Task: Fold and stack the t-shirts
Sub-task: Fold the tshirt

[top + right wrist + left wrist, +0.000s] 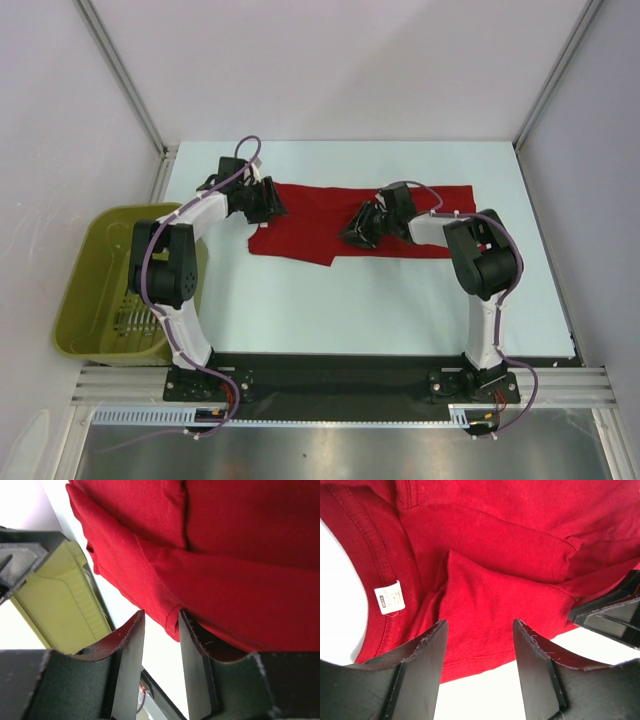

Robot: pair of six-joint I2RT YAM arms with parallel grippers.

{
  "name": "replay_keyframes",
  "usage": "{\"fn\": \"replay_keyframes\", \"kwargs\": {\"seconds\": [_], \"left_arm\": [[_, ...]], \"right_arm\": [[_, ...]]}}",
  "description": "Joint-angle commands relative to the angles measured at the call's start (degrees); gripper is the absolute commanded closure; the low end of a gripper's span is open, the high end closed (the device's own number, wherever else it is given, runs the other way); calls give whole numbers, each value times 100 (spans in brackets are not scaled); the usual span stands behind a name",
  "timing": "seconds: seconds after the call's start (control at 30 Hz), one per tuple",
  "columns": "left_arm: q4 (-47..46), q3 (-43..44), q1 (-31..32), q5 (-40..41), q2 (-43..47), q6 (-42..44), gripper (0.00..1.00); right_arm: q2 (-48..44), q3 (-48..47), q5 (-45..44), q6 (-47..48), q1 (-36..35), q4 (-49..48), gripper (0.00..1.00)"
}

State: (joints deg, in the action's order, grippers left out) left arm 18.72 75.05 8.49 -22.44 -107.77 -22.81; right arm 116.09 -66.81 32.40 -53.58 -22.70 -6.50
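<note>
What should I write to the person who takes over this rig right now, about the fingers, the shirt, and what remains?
Left gripper: fingers open, astride a raised fold near the collar label.
Right gripper: fingers nearly closed at a folded edge; grip unclear.
Red t-shirt lies on the table, partly folded and rumpled.
Green basket sits beside the table's left edge.
Left to do: finish the fold, then stack. No other shirt is visible.

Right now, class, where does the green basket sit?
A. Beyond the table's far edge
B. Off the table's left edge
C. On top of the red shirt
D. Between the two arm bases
B: the top view shows the basket standing past the left edge of the table, apart from the shirt, which lies on the table.
</note>
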Motion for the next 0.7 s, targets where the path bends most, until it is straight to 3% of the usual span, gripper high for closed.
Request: {"fn": "replay_keyframes", "kwargs": {"seconds": [0.0,0.1,0.23,0.33,0.67], "left_arm": [[70,168,-23,-191,220,145,40],[105,89,-49,-226,352,128,39],[141,-77,-49,-200,624,128,39],[62,-261,-49,-209,774,66,39],[70,-149,-58,-411,503,-83,39]], "right_arm": [[115,-166,21,-240,-33,-396,62],[150,-140,3,-363,-33,-588,66],[212,-210,21,-539,2,-782,85],[221,-271,-41,-636,81,-852,91],[730,-763,213,-689,275,-897,91]]}}
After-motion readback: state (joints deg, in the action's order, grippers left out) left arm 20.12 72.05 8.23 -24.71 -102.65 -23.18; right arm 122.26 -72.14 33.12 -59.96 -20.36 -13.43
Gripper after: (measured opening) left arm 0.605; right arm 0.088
